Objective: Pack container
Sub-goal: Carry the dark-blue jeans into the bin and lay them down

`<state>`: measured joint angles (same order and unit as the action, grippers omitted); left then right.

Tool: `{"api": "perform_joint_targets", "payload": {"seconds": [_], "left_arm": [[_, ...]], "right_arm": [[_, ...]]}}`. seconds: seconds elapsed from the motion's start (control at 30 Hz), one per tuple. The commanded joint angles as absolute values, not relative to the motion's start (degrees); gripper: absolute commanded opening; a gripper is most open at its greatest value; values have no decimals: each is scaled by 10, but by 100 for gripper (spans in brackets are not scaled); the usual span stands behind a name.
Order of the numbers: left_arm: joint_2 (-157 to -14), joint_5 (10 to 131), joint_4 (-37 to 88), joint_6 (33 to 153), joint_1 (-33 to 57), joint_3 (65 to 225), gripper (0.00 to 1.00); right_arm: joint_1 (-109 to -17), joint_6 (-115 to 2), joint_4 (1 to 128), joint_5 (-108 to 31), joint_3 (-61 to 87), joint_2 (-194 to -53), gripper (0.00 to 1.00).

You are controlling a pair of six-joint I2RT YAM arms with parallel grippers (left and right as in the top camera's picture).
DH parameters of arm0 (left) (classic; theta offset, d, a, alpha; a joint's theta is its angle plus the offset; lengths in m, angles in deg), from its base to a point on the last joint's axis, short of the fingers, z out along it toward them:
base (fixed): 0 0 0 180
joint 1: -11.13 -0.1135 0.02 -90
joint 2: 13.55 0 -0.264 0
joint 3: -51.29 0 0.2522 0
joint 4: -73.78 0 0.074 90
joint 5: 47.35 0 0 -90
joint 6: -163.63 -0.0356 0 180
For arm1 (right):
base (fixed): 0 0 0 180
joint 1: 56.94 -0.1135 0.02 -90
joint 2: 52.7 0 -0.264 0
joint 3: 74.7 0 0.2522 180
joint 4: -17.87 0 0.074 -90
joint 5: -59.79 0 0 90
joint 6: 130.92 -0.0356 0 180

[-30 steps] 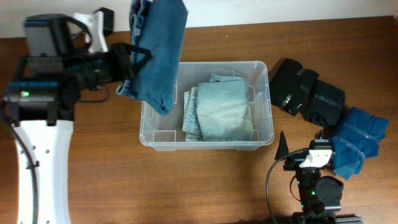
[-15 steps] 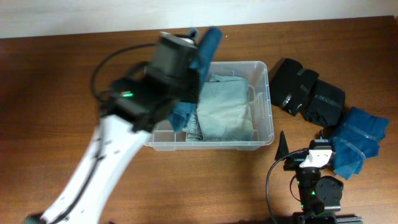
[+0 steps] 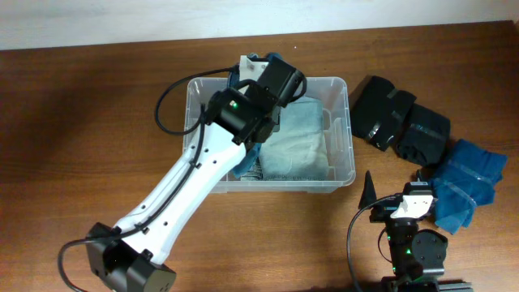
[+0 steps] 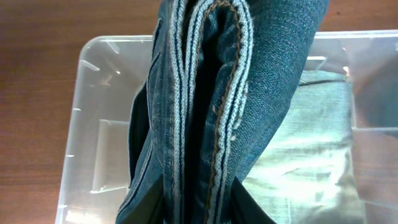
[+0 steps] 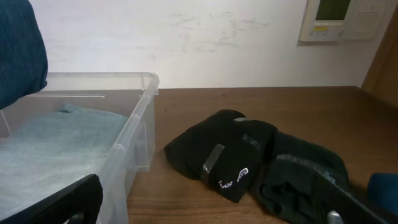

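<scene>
While mouth-up, container (image 3: 284, 186) lengthwise left-right.

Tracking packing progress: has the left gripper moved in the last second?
Yes. Overhead, the left gripper, shut on dark jeans, swung right, from left of the container to above it.

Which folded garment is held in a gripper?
The dark blue jeans, clamped by the left gripper over the container; the pale jeans, black bundles and blue bundle lie free.
</scene>
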<state>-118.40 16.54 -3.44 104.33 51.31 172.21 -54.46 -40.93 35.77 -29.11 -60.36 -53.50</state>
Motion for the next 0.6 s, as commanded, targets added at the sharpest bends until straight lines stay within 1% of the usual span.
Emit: {"api": "perform_joint_targets", "payload": {"seconds": [0.0, 0.1, 0.23, 0.57], "left_arm": [[-1175, 47, -33, 1064, 528, 1747, 1], [-1175, 23, -49, 1064, 537, 1747, 1], [-1175, 21, -67, 1064, 542, 1747, 0], [-1175, 23, -40, 1053, 575, 1755, 0]], "right_arm": [[-543, -412, 362, -282, -606, -531, 98], [-543, -412, 362, -282, -606, -531, 98], [-543, -412, 362, -282, -606, -531, 98], [-543, -412, 362, -282, -606, -531, 98]]}}
